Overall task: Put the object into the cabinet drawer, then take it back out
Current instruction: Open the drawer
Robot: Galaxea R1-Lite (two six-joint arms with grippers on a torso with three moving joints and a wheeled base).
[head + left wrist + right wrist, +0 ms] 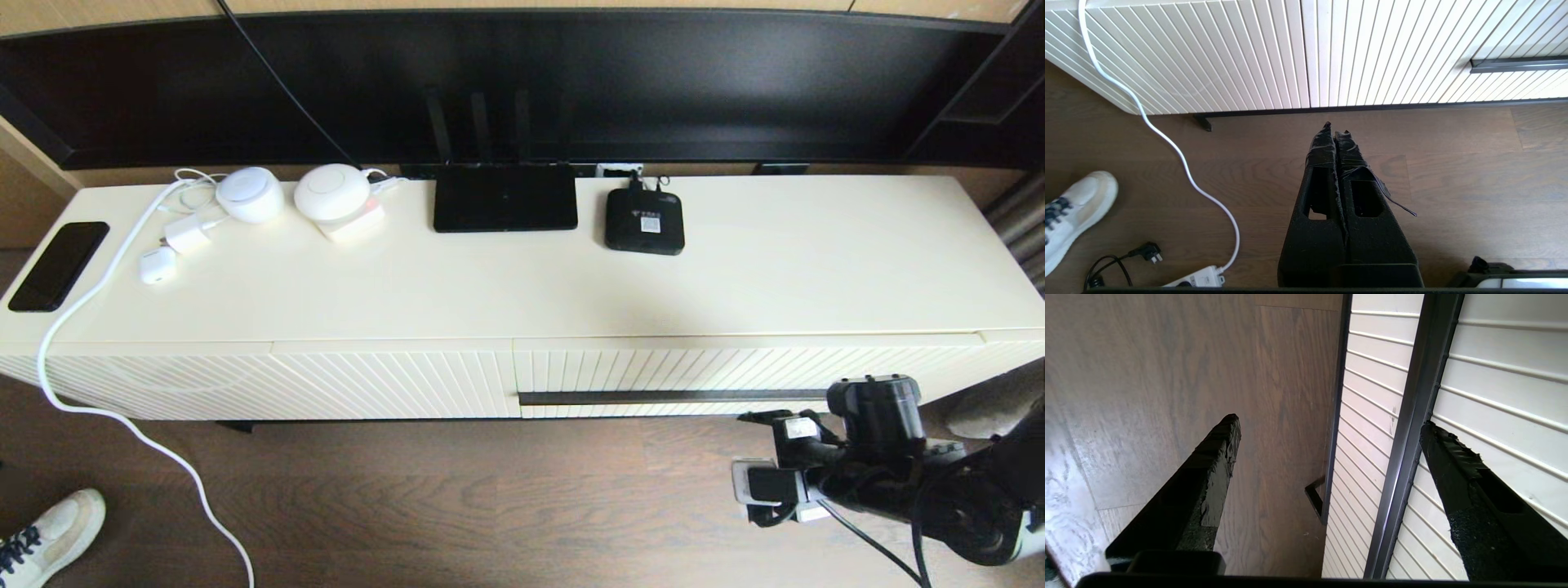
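The object is out of view in every frame. The cabinet drawer (pixel 694 371) is the cream ribbed front on the right half of the cabinet, pushed in, with its dark handle strip (pixel 669 398) running along it. My right gripper (pixel 771 420) hangs just in front of the strip's right end, low over the floor. In the right wrist view it (pixel 1329 424) is open and holds nothing. The handle strip (pixel 1412 416) passes between its fingers: one finger lies over the ribbed front, the other over the floor. My left gripper (pixel 1336 128) is shut and empty above the floor before the cabinet.
On the cabinet top stand a flat black router (pixel 504 198), a small black set-top box (pixel 644 221), white round devices (pixel 331 192), chargers and a phone (pixel 57 265). A white cable (pixel 122 416) drops to a power strip (pixel 1196 279). A shoe (pixel 49 535) stands at the near left.
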